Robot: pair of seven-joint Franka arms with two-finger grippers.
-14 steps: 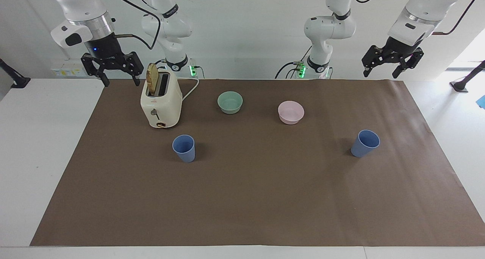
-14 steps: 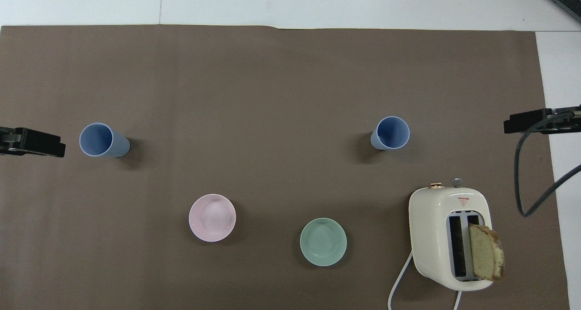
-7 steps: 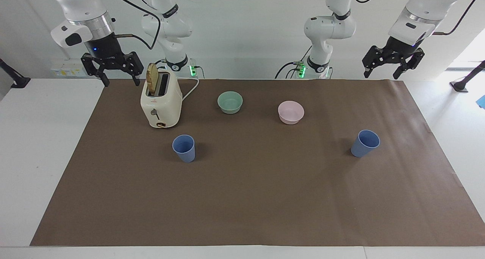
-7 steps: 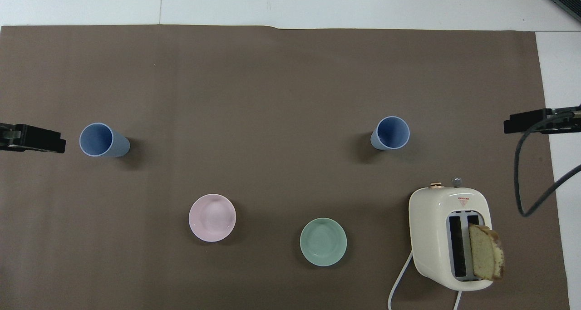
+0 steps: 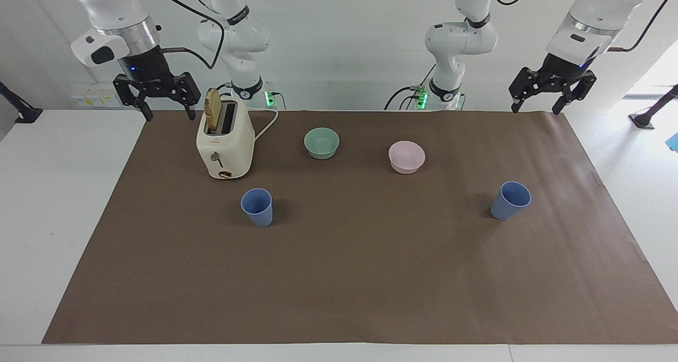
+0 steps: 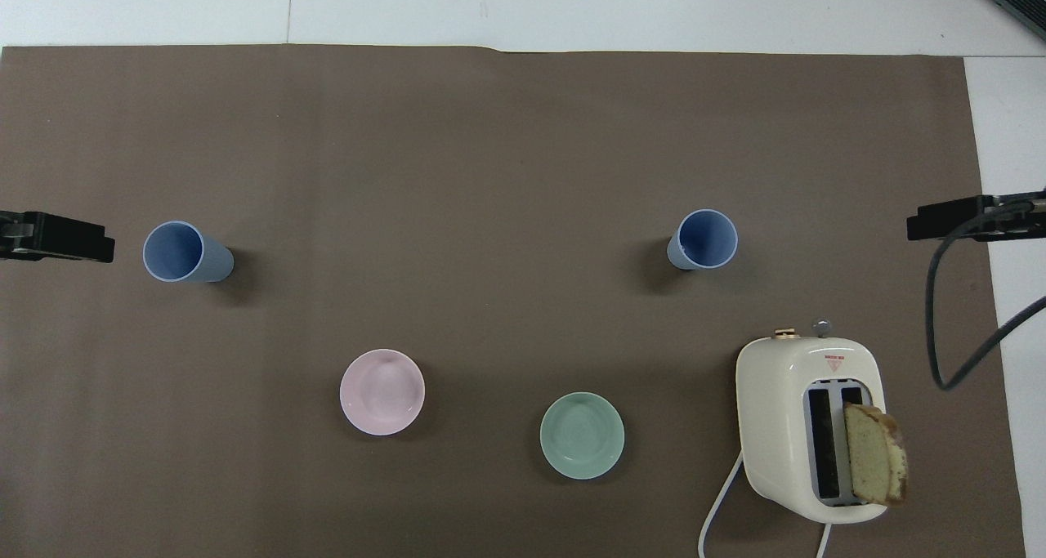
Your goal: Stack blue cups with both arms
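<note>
You have 2 blue cups, 1 (image 5: 257, 207) toward the right gripper (image 5: 164, 110), 1 (image 5: 510, 201) toward the left gripper (image 5: 534, 106); both stand apart on the mat, both grippers raised, fingers spread, empty.

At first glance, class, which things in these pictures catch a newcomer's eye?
A cream toaster with a bread slice sticking up stands toward the right arm's end. Two blue cups stand upright and far apart, farther from the robots than the green bowl and pink bowl.
</note>
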